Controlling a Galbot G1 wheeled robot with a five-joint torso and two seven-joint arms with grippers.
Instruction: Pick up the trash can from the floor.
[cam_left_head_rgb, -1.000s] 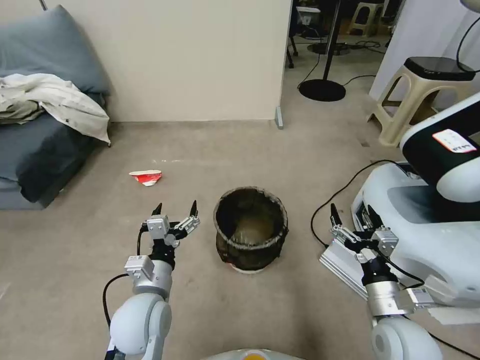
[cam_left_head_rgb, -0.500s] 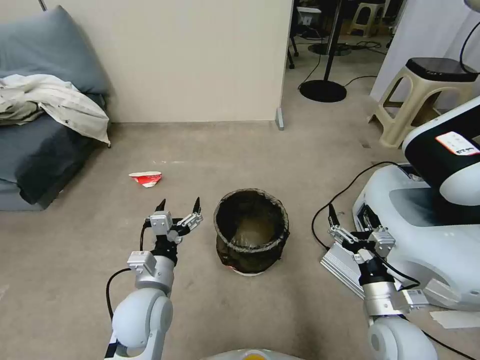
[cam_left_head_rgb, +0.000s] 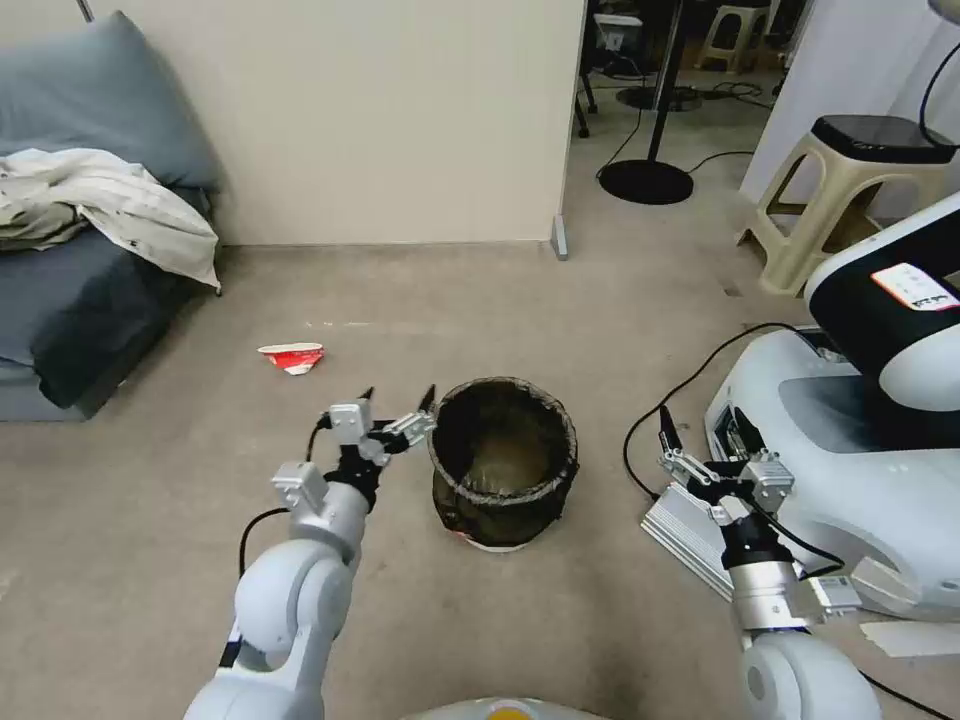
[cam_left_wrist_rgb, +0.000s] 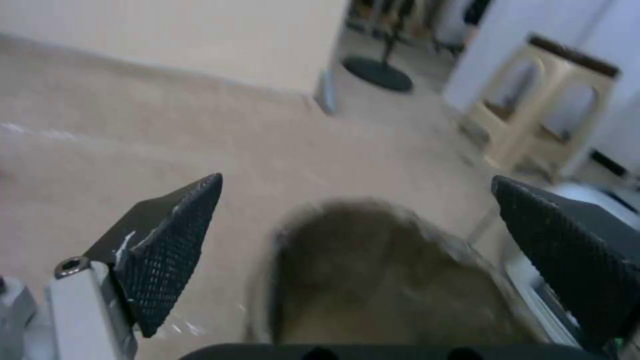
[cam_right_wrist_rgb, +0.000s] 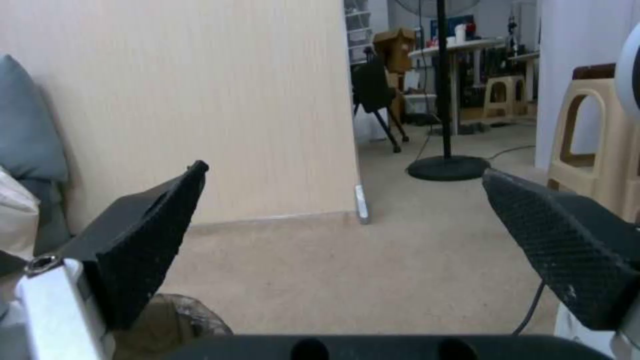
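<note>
Counts: you have 1 small round white trash can (cam_left_head_rgb: 503, 465) lined with a dark translucent bag, 1 crumpled red-and-white paper cup (cam_left_head_rgb: 293, 355), 2 grippers, and 1 beige plastic stool (cam_left_head_rgb: 850, 195) at the far right.
Sofa: at your far left sits 1 grey-blue cushioned sofa (cam_left_head_rgb: 70, 290) with a pale cloth (cam_left_head_rgb: 110, 210) draped over it.
Paper cup: it lies flat on the plain beige-grey floor (cam_left_head_rgb: 420, 300), left of the trash can and well apart from it.
Left gripper: your left gripper (cam_left_head_rgb: 398, 399) hangs just beside the trash can's left rim, its 2 black fingertips spread wide and holding nothing. In the left wrist view the can's mouth (cam_left_wrist_rgb: 380, 270) lies between the 2 parted fingertips (cam_left_wrist_rgb: 173, 245).
Trash can look: it stands upright on the floor, centred before you. The brown-black bag folds over the rim and covers most of the wall; a strip of white base shows at the bottom. You can see the pale inside bottom through the open mouth.
Right gripper: your right gripper (cam_left_head_rgb: 700, 428) is held low to the right, well apart from the can, fingers wide apart and empty, beside the white machine base (cam_left_head_rgb: 860, 470). The right wrist view catches a piece of the can's rim (cam_right_wrist_rgb: 180, 312) at its edge.
Change: half a second ago your left gripper was farther left of the can with floor showing between; it has since moved in and forward to the rim. The can, the cup and your right gripper have not moved.
</note>
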